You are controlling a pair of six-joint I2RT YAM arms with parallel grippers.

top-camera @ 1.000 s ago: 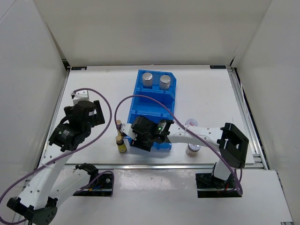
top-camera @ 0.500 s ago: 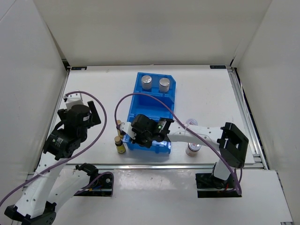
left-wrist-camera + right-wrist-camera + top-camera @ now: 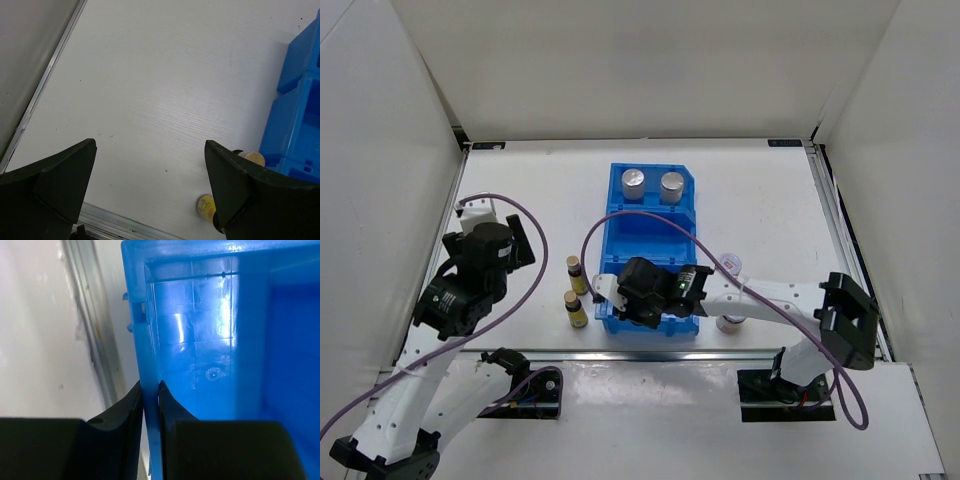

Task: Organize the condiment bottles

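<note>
The blue bin (image 3: 645, 250) stands mid-table. Two silver-capped shakers (image 3: 633, 182) (image 3: 672, 184) stand in its far compartment. My right gripper (image 3: 612, 300) is shut on the bin's near-left wall (image 3: 150, 355), one finger inside and one outside (image 3: 149, 405). Two tiny amber bottles (image 3: 574, 270) (image 3: 576, 310) stand on the table just left of the bin; they also show in the left wrist view (image 3: 252, 158) (image 3: 206, 206). Two pale-lidded jars (image 3: 730, 263) (image 3: 730, 322) stand right of the bin, partly hidden by my right arm. My left gripper (image 3: 150, 200) is open and empty, left of the amber bottles.
White walls enclose the table on three sides. A metal rail (image 3: 660, 350) runs along the near edge, close to the bin's front. Purple cables (image 3: 620, 215) loop over the bin and the left arm.
The right gripper has dragged the bin toward the near edge and slightly right, leaving the amber bottles apart from it. The left arm drew back left, then held still.
</note>
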